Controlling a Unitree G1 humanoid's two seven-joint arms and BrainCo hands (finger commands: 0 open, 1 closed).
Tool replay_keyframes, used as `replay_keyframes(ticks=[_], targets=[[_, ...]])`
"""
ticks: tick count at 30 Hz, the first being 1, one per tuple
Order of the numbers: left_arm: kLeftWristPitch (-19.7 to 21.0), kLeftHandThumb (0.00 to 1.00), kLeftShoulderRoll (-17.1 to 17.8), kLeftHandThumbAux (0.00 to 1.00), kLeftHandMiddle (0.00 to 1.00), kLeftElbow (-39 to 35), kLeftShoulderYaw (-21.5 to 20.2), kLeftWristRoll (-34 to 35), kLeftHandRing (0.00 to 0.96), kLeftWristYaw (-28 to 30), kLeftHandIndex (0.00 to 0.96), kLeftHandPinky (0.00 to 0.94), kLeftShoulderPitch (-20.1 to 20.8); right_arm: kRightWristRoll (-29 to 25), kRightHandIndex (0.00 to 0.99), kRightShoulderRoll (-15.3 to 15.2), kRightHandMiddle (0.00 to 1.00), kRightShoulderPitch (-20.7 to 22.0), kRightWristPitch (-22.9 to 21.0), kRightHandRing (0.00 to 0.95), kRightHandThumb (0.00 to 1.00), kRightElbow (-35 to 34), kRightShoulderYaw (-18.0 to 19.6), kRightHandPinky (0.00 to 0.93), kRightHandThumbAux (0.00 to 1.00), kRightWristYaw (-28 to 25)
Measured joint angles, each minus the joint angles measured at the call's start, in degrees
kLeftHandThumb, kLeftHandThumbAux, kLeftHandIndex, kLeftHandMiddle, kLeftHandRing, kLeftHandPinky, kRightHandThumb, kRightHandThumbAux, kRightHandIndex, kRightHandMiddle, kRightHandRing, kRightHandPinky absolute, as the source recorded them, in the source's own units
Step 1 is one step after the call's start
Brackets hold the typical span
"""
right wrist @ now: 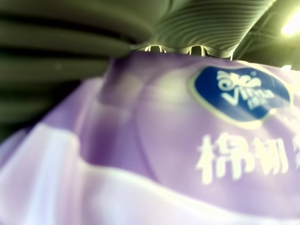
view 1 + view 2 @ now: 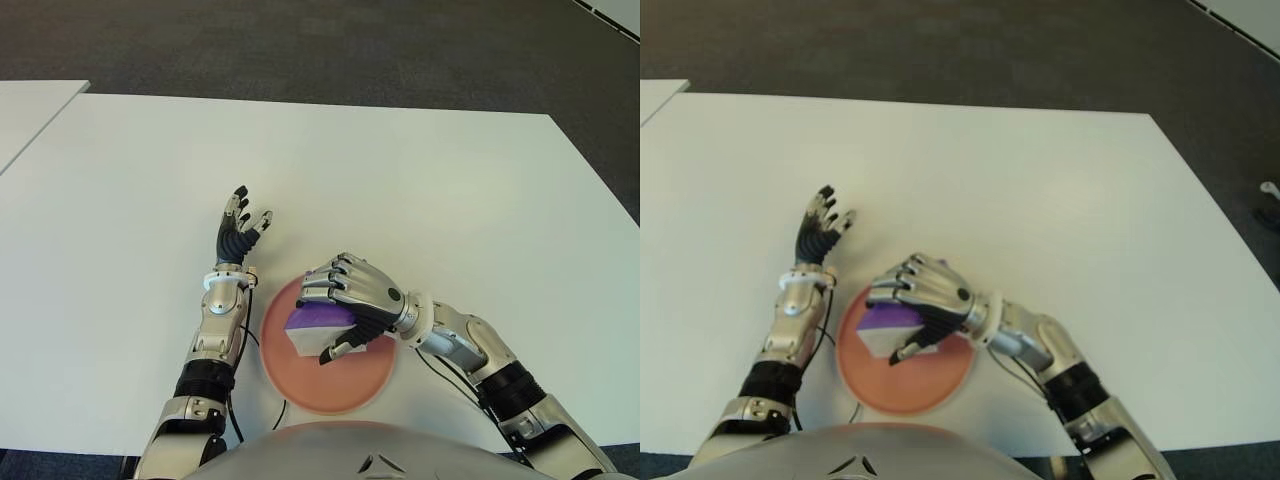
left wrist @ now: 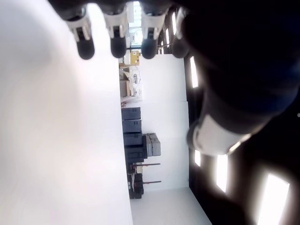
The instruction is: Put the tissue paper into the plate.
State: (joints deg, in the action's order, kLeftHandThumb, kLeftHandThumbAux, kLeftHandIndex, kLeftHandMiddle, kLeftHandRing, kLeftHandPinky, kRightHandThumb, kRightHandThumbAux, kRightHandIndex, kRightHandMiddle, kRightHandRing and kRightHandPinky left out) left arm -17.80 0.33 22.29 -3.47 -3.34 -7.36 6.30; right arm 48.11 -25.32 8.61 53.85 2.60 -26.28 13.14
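Nearest the camera sits the plate (image 2: pixel 340 395), pinkish and round, at 6 o'clock on the white tabletop (image 2: pixel 400 180), just ahead of the robot's torso. Over its middle the right robot hand (image 2: pixel 350 300) is clenched on the tissue pack (image 2: pixel 315 322), a purple and white packet; the right wrist view shows the printed purple wrapper pressed right up under the curled fingers (image 1: pixel 70 33). The pack lies directly beneath the palm, within the plate's rim, with the thumb (image 2: pixel 345 345) hooked under its near edge. Whether it already touches the plate or hangs just above cannot be told. Its long axis seems to run roughly 9 to 3 o'clock, more along than across the forearm, which reaches in from 4 o'clock with the wrist bent and knuckles up.

Idle, the left robot hand (image 2: pixel 240 228) shows at the plate's 10 o'clock, fingers released and pointing to 12 o'clock, grasping nothing.

Judging from this, placement is nearly done: what remains is to loosen the fingers and lift clear
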Motion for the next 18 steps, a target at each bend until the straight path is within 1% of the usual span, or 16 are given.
replay_keyframes(ticks=[3, 7, 9, 13, 14, 15, 16, 17, 18], targets=[[0.0, 0.133, 0.0, 0.721, 0.064, 0.0, 0.0, 0.0, 0.042, 0.0, 0.081, 0.039, 0.0, 0.0, 0.398, 0.6, 0.544, 0.4, 0.8, 0.792, 0.849, 0.3, -0.2, 0.804, 0.679, 0.0], [0.1, 0.147, -0.2, 0.714, 0.066, 0.0, 0.0, 0.1, 0.044, 0.0, 0.082, 0.043, 0.1, 0.8, 0.404, 1.5, 0.540, 0.5, 1.2, 0.761, 0.850, 0.1, -0.3, 0.756, 0.677, 0.5], [0.1, 0.156, -0.3, 0.711, 0.068, 0.0, -0.1, 0.1, 0.047, -0.1, 0.082, 0.049, 0.3, 2.0, 0.420, 1.8, 0.553, 0.4, 1.2, 0.724, 0.852, -0.3, -0.2, 0.694, 0.672, 0.8], [0.1, 0.165, -0.7, 0.707, 0.070, -0.1, -0.2, 0.2, 0.049, -0.2, 0.081, 0.051, 0.5, 4.9, 0.432, 2.1, 0.568, 0.3, -0.1, 0.685, 0.851, -1.8, 0.0, 0.631, 0.669, 1.3], [0.1, 0.165, -0.7, 0.704, 0.070, -0.1, -0.2, 0.2, 0.049, -0.3, 0.080, 0.047, 0.5, 5.6, 0.428, 2.0, 0.539, 0.3, -0.5, 0.620, 0.789, -2.1, 0.0, 0.572, 0.687, 1.4], [0.1, 0.165, -0.8, 0.702, 0.069, -0.1, -0.2, 0.2, 0.049, -0.4, 0.079, 0.044, 0.5, 6.4, 0.425, 2.0, 0.519, 0.2, -1.1, 0.579, 0.749, -2.6, 0.1, 0.533, 0.698, 1.4], [0.1, 0.165, -0.9, 0.701, 0.069, -0.1, -0.2, 0.2, 0.048, -0.4, 0.079, 0.043, 0.5, 7.2, 0.395, 1.9, 0.462, 0.1, -1.7, 0.503, 0.630, -3.2, 0.1, 0.466, 0.680, 1.4], [0.1, 0.165, -0.9, 0.700, 0.067, -0.1, -0.2, 0.2, 0.046, -0.4, 0.078, 0.041, 0.5, 8.2, 0.286, 1.7, 0.330, 0.0, -2.3, 0.346, 0.405, -3.9, 0.1, 0.318, 0.650, 1.3], [0.1, 0.165, -1.0, 0.699, 0.067, -0.1, -0.2, 0.2, 0.045, -0.4, 0.077, 0.040, 0.5, 9.1, 0.216, 1.4, 0.246, -0.2, -3.2, 0.246, 0.259, -4.8, 0.2, 0.223, 0.631, 0.5]])
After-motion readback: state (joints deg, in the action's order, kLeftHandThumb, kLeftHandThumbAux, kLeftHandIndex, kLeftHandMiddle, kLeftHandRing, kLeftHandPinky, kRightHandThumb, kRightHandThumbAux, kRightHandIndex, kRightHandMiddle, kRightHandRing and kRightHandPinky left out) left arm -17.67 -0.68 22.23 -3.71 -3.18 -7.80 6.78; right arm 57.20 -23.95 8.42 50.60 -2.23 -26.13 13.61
